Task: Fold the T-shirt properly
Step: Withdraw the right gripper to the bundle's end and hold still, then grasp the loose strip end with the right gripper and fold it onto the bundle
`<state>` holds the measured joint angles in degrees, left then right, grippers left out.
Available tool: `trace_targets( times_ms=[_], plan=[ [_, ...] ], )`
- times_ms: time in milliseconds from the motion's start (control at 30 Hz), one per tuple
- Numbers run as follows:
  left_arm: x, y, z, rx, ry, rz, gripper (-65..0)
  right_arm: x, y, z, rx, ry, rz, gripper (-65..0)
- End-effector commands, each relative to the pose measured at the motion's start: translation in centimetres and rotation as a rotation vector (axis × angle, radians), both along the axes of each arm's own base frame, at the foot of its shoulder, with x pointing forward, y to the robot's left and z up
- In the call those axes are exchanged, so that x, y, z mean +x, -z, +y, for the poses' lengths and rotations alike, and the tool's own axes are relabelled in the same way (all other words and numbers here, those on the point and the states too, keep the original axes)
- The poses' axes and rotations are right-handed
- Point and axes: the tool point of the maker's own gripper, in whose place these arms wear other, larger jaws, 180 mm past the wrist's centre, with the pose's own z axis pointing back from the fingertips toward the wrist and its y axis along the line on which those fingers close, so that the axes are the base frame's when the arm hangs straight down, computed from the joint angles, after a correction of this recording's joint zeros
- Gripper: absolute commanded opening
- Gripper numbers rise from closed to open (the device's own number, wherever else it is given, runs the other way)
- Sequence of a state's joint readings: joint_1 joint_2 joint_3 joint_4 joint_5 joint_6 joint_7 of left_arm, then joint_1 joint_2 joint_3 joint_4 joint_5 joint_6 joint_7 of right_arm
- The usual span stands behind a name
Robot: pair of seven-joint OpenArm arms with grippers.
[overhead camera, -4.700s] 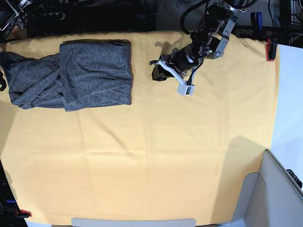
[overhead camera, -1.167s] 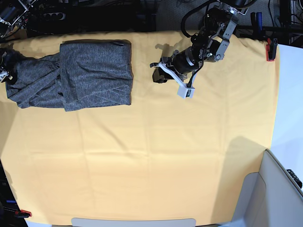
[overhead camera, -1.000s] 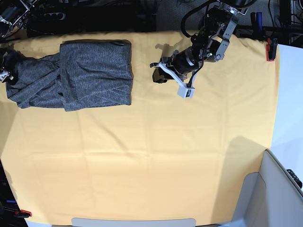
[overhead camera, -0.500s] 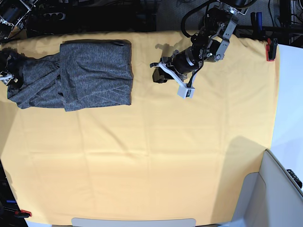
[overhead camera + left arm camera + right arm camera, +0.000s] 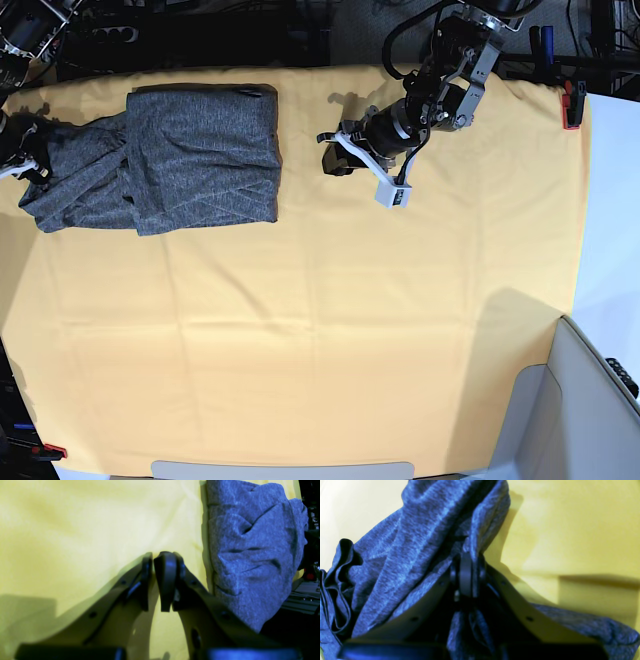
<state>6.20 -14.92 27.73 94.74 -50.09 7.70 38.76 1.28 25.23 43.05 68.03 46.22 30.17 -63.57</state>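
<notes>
The charcoal-grey T-shirt [image 5: 200,160] lies at the back left of the yellow cloth [image 5: 320,320]. Its right part is a flat folded rectangle and its left part is bunched and wrinkled [image 5: 70,180]. My right gripper [image 5: 28,160] is at that bunched left end. In the right wrist view it [image 5: 466,567] is shut on a fold of the T-shirt [image 5: 420,542], which is pinched between the two fingers. My left gripper [image 5: 330,152] hovers over bare cloth to the right of the shirt. Its fingertips [image 5: 156,562] are nearly together with nothing between them, beside the T-shirt's edge [image 5: 250,555].
Red clamps [image 5: 572,105] [image 5: 50,452] pin the cloth at the back right and front left corners. A grey-white housing [image 5: 590,400] fills the front right corner. A pale bar [image 5: 280,468] lies along the front edge. Dark equipment lines the back.
My right gripper has closed on the bunched left end of the T-shirt, and that end has shifted a little. The left arm has not moved.
</notes>
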Motion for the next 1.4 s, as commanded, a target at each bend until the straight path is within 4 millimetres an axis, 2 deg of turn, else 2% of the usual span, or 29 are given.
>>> trace_targets(
  times_ms=[0,100,267,633,800,1000,1367],
  plan=[
    [0.4,-0.2,0.5,0.018,-0.009,-0.009,-57.8,-0.4,0.5,1.3,0.005,-0.053,0.049,-64.0],
    [0.4,-0.2,0.5,0.018,-0.009,-0.011,-57.8,0.6,-1.9,2.0,-0.062,-0.091,-0.011,-64.0],
    [0.4,-0.2,0.4,0.017,-0.008,-0.010,-57.9,0.8,-5.5,3.5,-0.176,-0.149,-0.088,-64.0],
    [0.2,0.0,0.5,0.020,-0.007,-0.005,-57.9,0.1,-10.4,10.1,-0.284,-0.245,-0.243,-64.0],
    [0.1,0.0,0.5,0.020,-0.007,-0.003,-57.9,0.6,-11.2,14.3,-0.273,-0.336,-0.279,-64.0],
    [0.1,-0.1,0.5,0.020,-0.007,-0.004,-57.9,1.4,-10.4,18.4,-0.165,-0.367,-0.285,-64.0],
    [0.1,0.0,0.6,0.021,-0.007,-0.004,-57.9,2.7,-11.3,24.3,-0.098,-0.501,-0.346,-64.0]
  ],
)
